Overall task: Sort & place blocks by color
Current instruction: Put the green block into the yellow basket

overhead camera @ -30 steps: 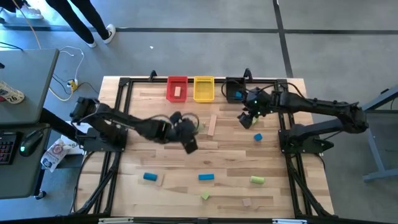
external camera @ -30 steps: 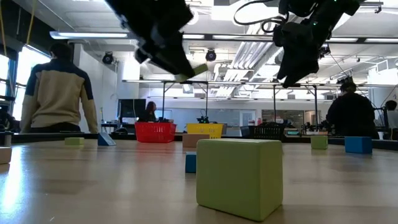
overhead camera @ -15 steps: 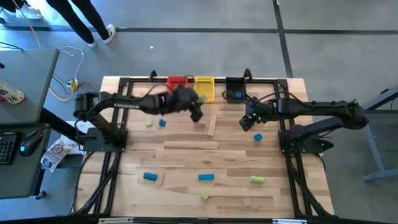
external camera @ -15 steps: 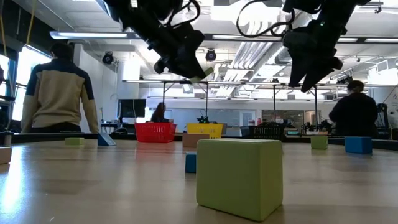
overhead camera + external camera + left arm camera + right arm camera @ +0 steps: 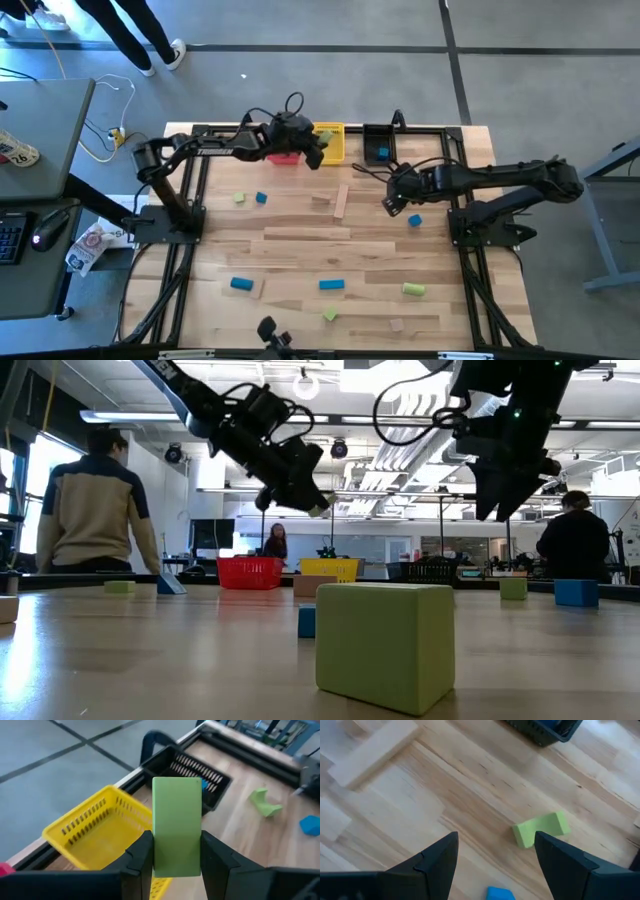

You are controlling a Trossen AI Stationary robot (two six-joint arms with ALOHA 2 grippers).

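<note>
My left gripper [image 5: 318,152] is up at the table's far edge, over the near rim of the yellow bin [image 5: 328,140], and is shut on a light green bar block [image 5: 176,822]. My right gripper [image 5: 495,840] hovers open above the table's right half, over a notched green block [image 5: 540,829], with a blue block [image 5: 414,220] just near of it. More blue, green and wood blocks lie flat on the table, such as a blue one [image 5: 332,285] and a green one [image 5: 413,289]. A blue block [image 5: 381,152] lies in the black bin [image 5: 378,145]. My left gripper pinches the green bar by its two long sides [image 5: 156,855], one finger on each. The bar's far half sticks out past the fingertips. The fingers slant down toward the far edge. The bar [image 5: 318,510] is lifted clear, above the yellow bin [image 5: 95,830].
The red bin [image 5: 285,152], partly under my left arm, the yellow bin and the black bin stand in a row at the far edge. A long wood bar [image 5: 341,200] lies mid-table. A big green cube [image 5: 385,645] fills the low view's foreground. People stand in the room behind.
My left gripper has swung from the table's middle to the far edge and up beside the yellow bin, carrying the green bar. My right gripper has come down and a little toward the near edge, away from the black bin.
</note>
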